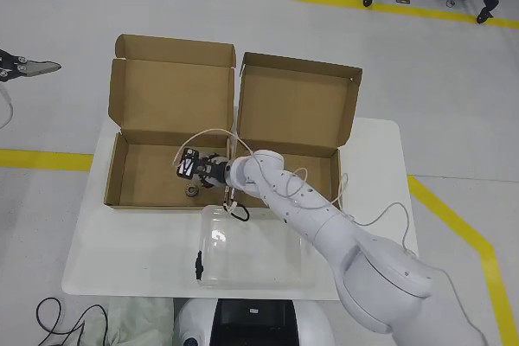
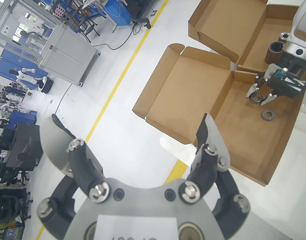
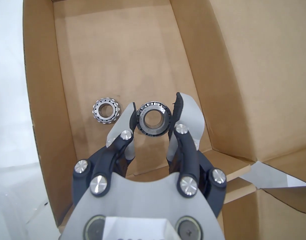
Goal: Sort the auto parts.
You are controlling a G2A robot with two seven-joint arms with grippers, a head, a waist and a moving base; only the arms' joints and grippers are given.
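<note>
I'm opening my right gripper (image 3: 155,104) around a bearing inside the nine-o'clock box (image 1: 147,177), with a second bearing (image 1: 190,192) lying at its six o'clock. My left gripper (image 2: 130,117) is hanging spread, its camera catching a dark sleeve (image 2: 273,54) half hidden behind my right arm.

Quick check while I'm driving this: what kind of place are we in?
Most likely a robotics lab or factory test floor. The room behind has a yellow floor line, blue workbenches, an aluminium-frame enclosure and another white robot.

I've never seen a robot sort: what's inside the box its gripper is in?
A bearing between the jaws of the right gripper, and a second bearing lying on the box floor beside it. The floor directly under the gripper is covered.
</note>
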